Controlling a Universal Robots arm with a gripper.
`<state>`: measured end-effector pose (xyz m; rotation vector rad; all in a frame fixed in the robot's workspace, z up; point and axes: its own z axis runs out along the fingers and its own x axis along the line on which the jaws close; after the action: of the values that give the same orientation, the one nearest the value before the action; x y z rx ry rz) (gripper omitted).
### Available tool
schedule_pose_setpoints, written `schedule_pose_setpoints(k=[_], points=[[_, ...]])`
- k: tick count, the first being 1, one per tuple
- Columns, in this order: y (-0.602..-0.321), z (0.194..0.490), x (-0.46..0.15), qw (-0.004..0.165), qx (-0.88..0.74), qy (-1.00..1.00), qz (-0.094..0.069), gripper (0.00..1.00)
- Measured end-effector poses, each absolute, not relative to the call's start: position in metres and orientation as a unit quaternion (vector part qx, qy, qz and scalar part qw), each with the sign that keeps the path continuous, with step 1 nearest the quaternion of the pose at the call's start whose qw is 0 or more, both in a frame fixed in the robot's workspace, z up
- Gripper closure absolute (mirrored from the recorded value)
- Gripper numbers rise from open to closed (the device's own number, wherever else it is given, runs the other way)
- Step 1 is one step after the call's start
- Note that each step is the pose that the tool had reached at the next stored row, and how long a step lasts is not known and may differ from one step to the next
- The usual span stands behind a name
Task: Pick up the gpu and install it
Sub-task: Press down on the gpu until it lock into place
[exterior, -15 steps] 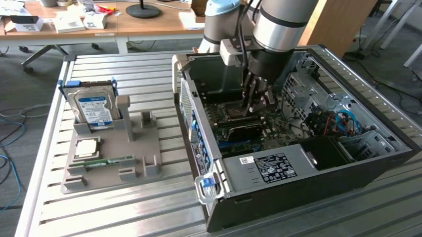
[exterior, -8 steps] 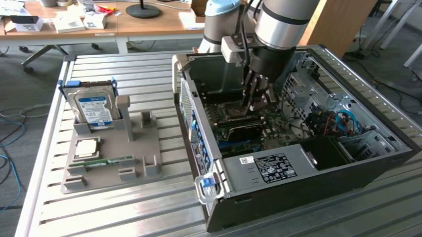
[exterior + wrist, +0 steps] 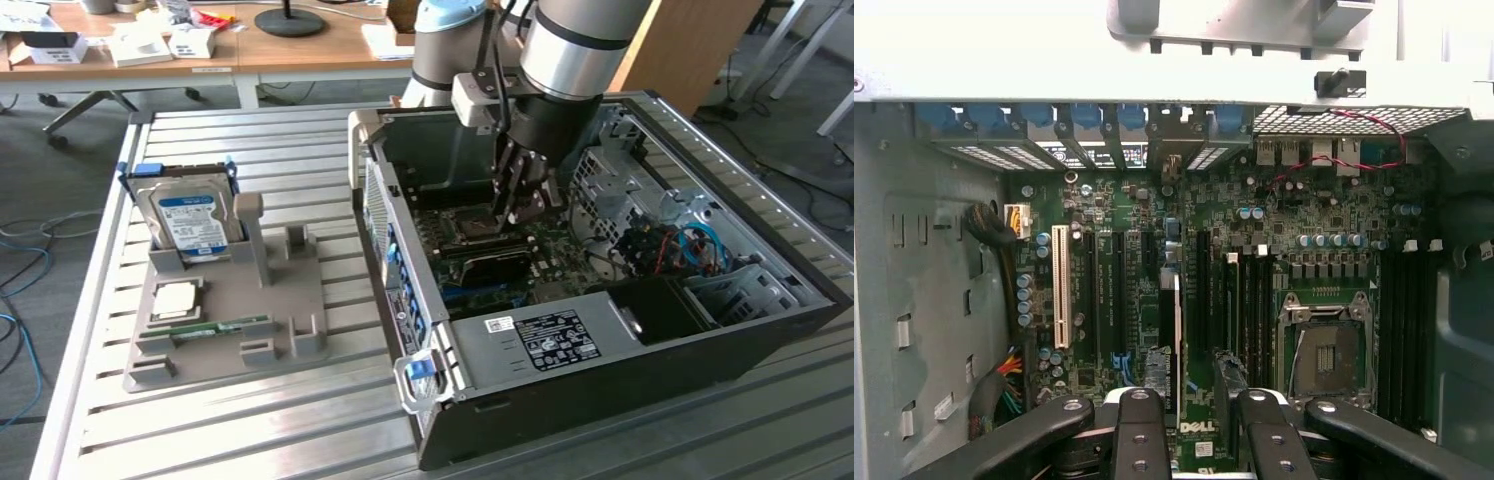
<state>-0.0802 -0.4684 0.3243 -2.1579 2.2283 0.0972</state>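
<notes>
The gpu (image 3: 1175, 335) shows edge-on in the wrist view as a thin dark card running from between my fingers (image 3: 1139, 435) toward the rear slot openings of the case. It stands in one of the black expansion slots of the green motherboard (image 3: 1294, 215). My gripper (image 3: 1199, 425) is part open around it. In the exterior view my gripper (image 3: 517, 215) reaches down inside the open computer case (image 3: 587, 345), just above the motherboard, with the dark gpu (image 3: 538, 203) standing in the board. Whether the card's edge is fully seated is hidden.
On the exterior view's left, a grey holder tray (image 3: 287, 345) carries a blue-labelled hard drive (image 3: 187, 222), a processor (image 3: 176, 298) and a memory stick (image 3: 220, 327). Inside the case are a processor socket (image 3: 1324, 350), a white slot (image 3: 1061, 285), coloured cables (image 3: 674, 250) and drive cages.
</notes>
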Motion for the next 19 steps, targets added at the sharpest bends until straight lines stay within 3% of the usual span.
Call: schedule_pose_setpoints(k=[10,14,19], points=[[-0.4683,0.3243,-0.0802,0.019,-0.695,0.718,0.031,0.68],[-0.4684,0.3243,-0.0802,0.019,-0.695,0.718,0.031,0.86],[-0.4683,0.3243,-0.0802,0.019,-0.695,0.718,0.031,0.89]])
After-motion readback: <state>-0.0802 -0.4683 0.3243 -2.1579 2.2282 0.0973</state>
